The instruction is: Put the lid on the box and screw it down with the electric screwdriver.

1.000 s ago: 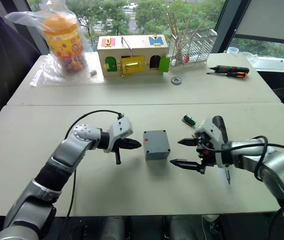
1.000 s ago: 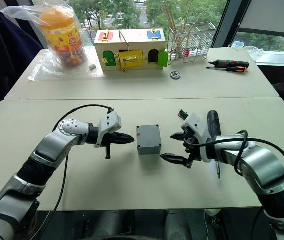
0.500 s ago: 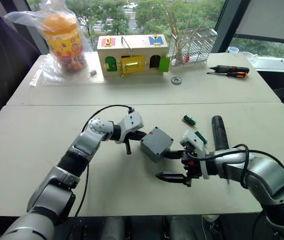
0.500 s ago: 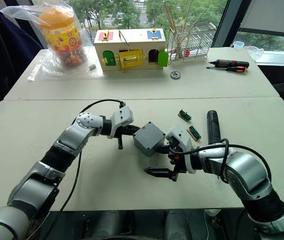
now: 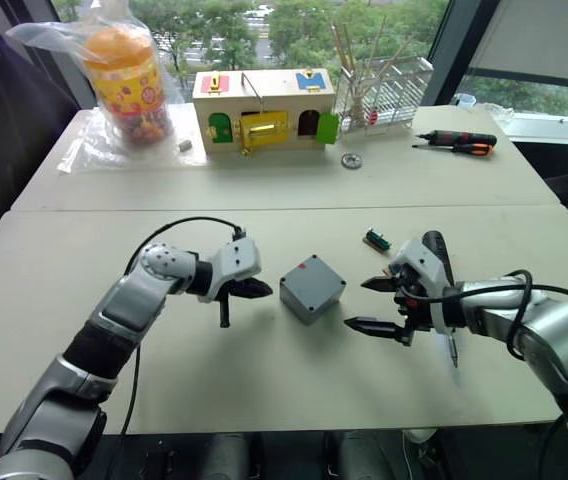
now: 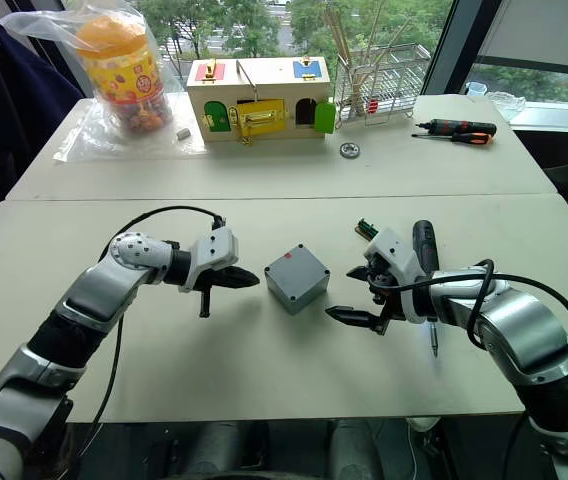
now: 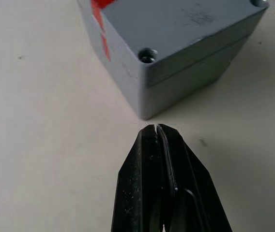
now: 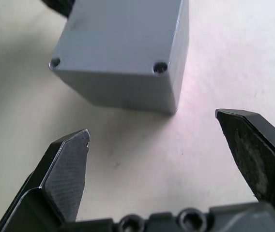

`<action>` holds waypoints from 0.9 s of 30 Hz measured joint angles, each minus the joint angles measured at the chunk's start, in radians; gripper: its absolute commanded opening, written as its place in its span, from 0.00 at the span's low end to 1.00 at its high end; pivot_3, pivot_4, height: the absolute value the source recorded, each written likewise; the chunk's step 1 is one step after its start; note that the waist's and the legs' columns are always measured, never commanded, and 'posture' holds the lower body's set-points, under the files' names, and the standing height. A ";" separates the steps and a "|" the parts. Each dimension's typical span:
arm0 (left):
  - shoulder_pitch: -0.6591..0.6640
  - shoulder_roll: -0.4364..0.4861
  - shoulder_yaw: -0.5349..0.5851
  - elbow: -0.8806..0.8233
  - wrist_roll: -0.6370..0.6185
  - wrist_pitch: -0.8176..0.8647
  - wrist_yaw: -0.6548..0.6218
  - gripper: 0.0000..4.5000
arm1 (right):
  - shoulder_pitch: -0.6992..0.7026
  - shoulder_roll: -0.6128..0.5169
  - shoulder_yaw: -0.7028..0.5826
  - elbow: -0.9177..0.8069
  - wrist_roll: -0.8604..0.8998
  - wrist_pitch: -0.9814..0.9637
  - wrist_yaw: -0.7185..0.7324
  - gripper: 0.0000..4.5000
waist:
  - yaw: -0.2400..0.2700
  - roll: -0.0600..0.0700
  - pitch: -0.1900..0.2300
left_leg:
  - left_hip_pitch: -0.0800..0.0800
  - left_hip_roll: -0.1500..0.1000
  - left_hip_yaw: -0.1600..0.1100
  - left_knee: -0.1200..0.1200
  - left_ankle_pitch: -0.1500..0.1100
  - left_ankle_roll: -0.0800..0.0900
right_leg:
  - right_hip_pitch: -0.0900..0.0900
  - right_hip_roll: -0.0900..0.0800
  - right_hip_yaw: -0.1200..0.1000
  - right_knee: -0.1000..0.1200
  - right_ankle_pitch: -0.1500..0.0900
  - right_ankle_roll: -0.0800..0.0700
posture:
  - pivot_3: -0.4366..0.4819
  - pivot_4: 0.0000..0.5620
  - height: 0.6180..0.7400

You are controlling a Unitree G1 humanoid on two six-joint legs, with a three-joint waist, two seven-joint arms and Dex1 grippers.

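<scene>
The table (image 5: 54,300) carries the box (image 5: 311,288) near its middle, well in from every edge, turned corner-on to the near edge. In the left wrist view a seam runs round the box below the top face, so the lid (image 7: 190,24) appears seated already, with sunken screw holes at its corners.

The left end effector (image 5: 254,289) rests just beside the box on its left, fingers pressed together, touching nothing. The right end effector (image 5: 376,305) stands off to the right, fingers spread wide and empty. The electric screwdriver (image 5: 439,270) lies on the table behind the right arm, toward the right edge.

Judgement: the step in hand is squaring and steadying the box before driving. The left end effector should brace a flat side, not a corner, so the box cannot spin. The right should take the screwdriver by its thick body and hold the bit upright over a hole.

Markings: a red patch (image 7: 99,19) on one side of the box; no legible writing anywhere.
</scene>
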 measured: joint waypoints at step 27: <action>-0.038 -0.074 -0.005 0.060 0.024 -0.016 0.073 0.00 | 0.025 -0.008 -0.029 -0.086 0.040 0.089 0.034 1.00 | -0.001 0.000 0.000 | 0.000 0.000 0.000 0.000 0.000 0.000 | 0.000 0.000 0.000 0.000 0.000 0.000 | 0.48 0.27 0.76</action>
